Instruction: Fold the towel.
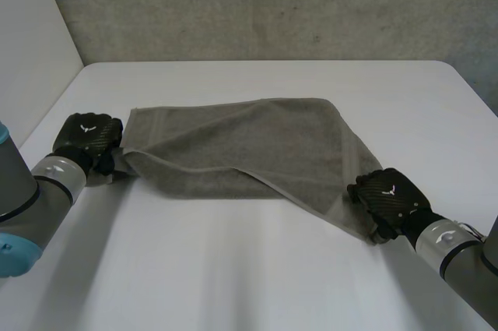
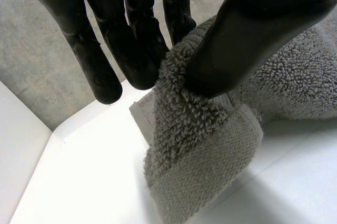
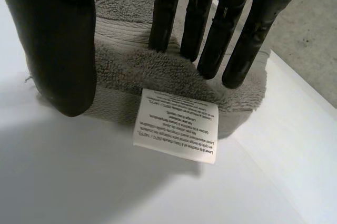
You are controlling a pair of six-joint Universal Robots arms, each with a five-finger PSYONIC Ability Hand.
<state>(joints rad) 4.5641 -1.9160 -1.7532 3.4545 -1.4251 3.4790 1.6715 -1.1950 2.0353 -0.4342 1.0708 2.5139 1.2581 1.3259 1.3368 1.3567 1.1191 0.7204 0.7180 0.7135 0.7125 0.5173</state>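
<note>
Here our left hand point(image 1: 92, 137) pinches a near corner of the grey terry towel point(image 1: 233, 140) between thumb and fingers and our right hand is open at the other, we judge to fold it.

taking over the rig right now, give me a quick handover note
Left robot hand: pinching the near left corner of the towel between thumb and fingers.
Right robot hand: open at the near right corner, by the care label.
It lies spread on the white table between them.
Done: left corner grasped. Left: grasp the right corner, carry both over to the far edge and lay the fold flat.
</note>
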